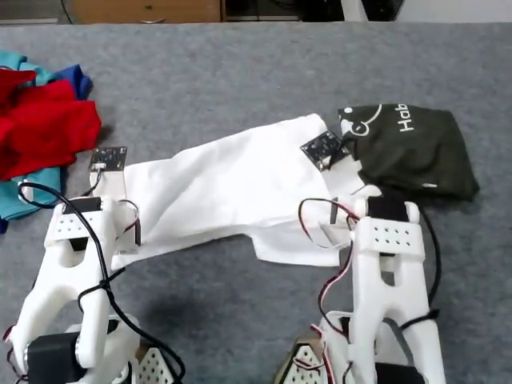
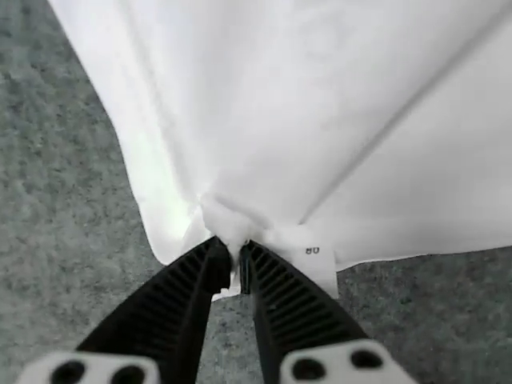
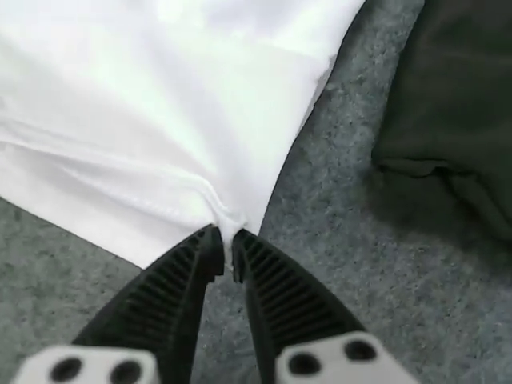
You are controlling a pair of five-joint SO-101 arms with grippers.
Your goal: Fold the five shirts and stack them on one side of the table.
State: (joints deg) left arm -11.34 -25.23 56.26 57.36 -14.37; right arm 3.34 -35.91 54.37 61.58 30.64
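High view looks down on a grey, felt-like worktop [image 1: 240,72], with wooden furniture [image 1: 144,10] along its far edge. A white shirt [image 1: 232,184] lies creased across the middle, running from the left to right of centre. The left claw [image 2: 232,258] is pinched closed on a bunched bit of the shirt's left edge, next to a small label [image 2: 312,250]. The right claw [image 3: 226,242] is clamped the same way on its right edge, just beside a folded dark shirt [image 1: 416,152] at the right. At the far left sits a heap: a red shirt [image 1: 44,128] over a teal shirt [image 1: 24,200], with a blue shirt [image 1: 76,78] behind.
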